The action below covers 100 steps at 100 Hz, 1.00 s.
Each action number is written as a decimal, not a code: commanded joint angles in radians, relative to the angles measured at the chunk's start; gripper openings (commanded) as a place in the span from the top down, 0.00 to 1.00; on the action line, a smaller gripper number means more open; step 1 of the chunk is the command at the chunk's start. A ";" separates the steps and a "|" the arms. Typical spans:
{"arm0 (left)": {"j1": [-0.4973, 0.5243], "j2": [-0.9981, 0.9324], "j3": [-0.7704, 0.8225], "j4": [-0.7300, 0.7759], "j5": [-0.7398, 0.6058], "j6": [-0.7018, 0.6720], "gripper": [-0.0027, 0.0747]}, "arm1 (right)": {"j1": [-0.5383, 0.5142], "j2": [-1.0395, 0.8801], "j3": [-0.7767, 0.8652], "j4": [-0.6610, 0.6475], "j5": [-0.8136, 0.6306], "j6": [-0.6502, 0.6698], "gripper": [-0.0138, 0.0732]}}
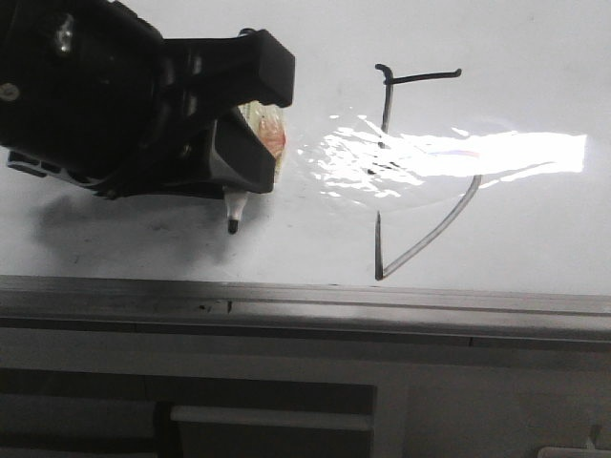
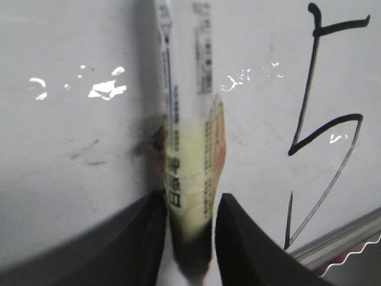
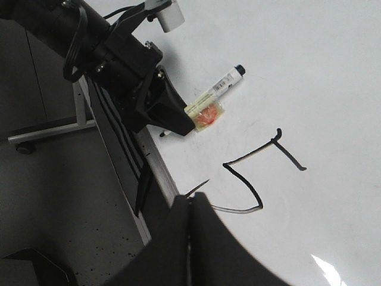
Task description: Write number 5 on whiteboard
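A: Where does the number 5 (image 1: pixel 420 172) stand?

B: It is drawn on the whiteboard (image 1: pixel 535 57), its lowest point just above the grey edge rail (image 1: pixel 382 303). There is a stem, a short top bar and a pointed belly, and the last stroke of the belly thins to grey. In the front view glare crosses the middle of the figure, but the left wrist view shows the strokes joined up.

A: And the marker?

B: The marker (image 1: pixel 233 212) is beside the 5, on the side away from the top bar, with clear board between them. Its tip looks to hover just off the board, though I cannot say for sure that it isn't touching.

A: Which gripper is at it?

B: The left gripper (image 2: pixel 189 223). Its jaws are slightly open on either side of the taped barrel of the marker. The right gripper (image 3: pixel 189 205) hangs near the belly of the 5, fingers pressed together with nothing between them.

A: So which step is this?

B: I judge the writing done; the digit reads as a complete 5. What is in hand looks like setting the marker down beside the figure.

A: What does the next move need?

B: Keep the tip from sliding on the board so no stray line lands near the 5, then draw the gripper away, leaving the marker on the board.
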 commanded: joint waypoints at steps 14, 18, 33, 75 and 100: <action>0.014 0.017 -0.009 -0.021 -0.124 -0.006 0.65 | -0.003 0.001 -0.027 -0.015 -0.061 0.017 0.91; 0.014 0.017 -0.009 -0.021 -0.124 -0.006 0.61 | -0.003 0.001 -0.027 -0.015 -0.061 0.017 0.91; 0.014 0.017 -0.009 -0.024 -0.134 -0.006 0.35 | -0.003 0.001 -0.027 -0.015 -0.061 0.017 0.91; -0.006 -0.223 -0.017 -0.028 -0.114 0.014 0.24 | -0.003 -0.026 -0.008 -0.051 -0.184 0.017 0.91; -0.055 -0.609 0.074 -0.019 -0.191 0.294 0.58 | -0.003 -0.210 0.193 -0.376 -0.142 0.313 0.90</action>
